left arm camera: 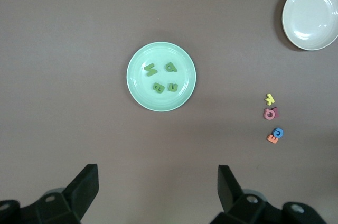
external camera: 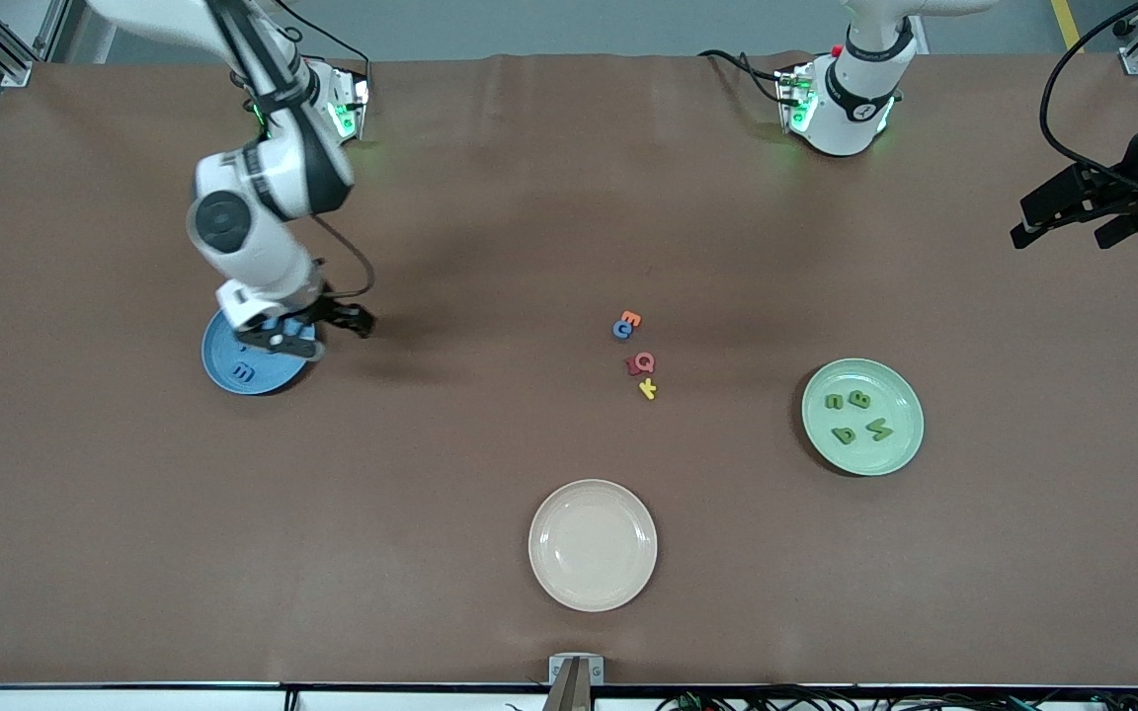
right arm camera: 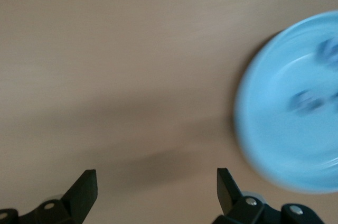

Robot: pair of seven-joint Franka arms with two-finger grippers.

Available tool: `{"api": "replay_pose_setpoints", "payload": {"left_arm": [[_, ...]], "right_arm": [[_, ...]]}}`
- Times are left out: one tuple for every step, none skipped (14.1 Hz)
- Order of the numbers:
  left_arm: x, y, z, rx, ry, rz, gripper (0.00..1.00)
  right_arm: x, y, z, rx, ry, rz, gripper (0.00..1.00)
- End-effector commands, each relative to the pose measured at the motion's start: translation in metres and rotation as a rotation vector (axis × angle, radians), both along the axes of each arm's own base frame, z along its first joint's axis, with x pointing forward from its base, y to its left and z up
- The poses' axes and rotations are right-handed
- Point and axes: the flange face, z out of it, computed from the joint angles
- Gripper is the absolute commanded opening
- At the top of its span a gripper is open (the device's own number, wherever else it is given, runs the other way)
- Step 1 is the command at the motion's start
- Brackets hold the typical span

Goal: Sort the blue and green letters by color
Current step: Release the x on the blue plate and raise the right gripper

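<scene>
Several olive-green letters [external camera: 855, 415] lie on the pale green plate [external camera: 910, 439], which also shows in the left wrist view [left arm camera: 136, 89]. Blue letters lie on the blue plate [external camera: 223, 370]; my right arm hides part of that plate. The right wrist view shows blurred blue letters [right arm camera: 306, 100] on that plate [right arm camera: 274, 145]. Another blue letter [external camera: 621, 330] lies mid-table, touching an orange letter [external camera: 631, 319]. My right gripper [external camera: 332, 331] is open and empty, low over the table beside the blue plate. My left gripper [external camera: 1063, 237] is open and empty, held high at the left arm's end.
A red letter [external camera: 640, 363] and a yellow letter [external camera: 647, 389] lie just nearer the camera than the blue and orange pair. An empty beige plate [external camera: 593, 544] sits near the front edge. Cables hang at the left arm's end.
</scene>
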Motion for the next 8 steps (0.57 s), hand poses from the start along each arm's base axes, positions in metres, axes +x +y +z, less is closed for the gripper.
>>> {"api": "replay_pose_setpoints", "payload": {"left_arm": [[0.0, 0.004, 0.006, 0.016, 0.005, -0.009, 0.99], [0.001, 0.004, 0.005, 0.016, 0.005, -0.008, 0.99], [0.003, 0.003, 0.003, 0.017, 0.003, -0.009, 0.99], [0.006, 0.003, 0.0, 0.018, 0.004, -0.009, 0.99], [0.008, 0.004, 0.005, 0.018, -0.015, -0.008, 0.99], [0.011, 0.005, 0.007, 0.023, -0.026, -0.006, 0.99], [0.018, 0.005, 0.006, 0.026, -0.028, -0.005, 0.99], [0.024, 0.005, 0.005, 0.038, -0.031, -0.005, 0.99]], "right_arm": [[0.007, 0.091, 0.004, -0.004, -0.011, -0.112, 1.0], [0.009, 0.132, 0.002, -0.016, -0.002, -0.12, 1.0], [0.014, 0.167, -0.002, -0.021, 0.0, -0.111, 1.0], [0.013, 0.209, -0.009, -0.017, 0.012, -0.123, 1.0], [0.015, 0.243, -0.015, -0.009, 0.01, -0.138, 1.0], [0.02, 0.269, -0.026, -0.009, 0.002, -0.156, 1.0], [0.021, 0.292, -0.036, -0.004, -0.008, -0.17, 1.0], [0.021, 0.307, -0.048, -0.005, -0.014, -0.179, 1.0]]}}
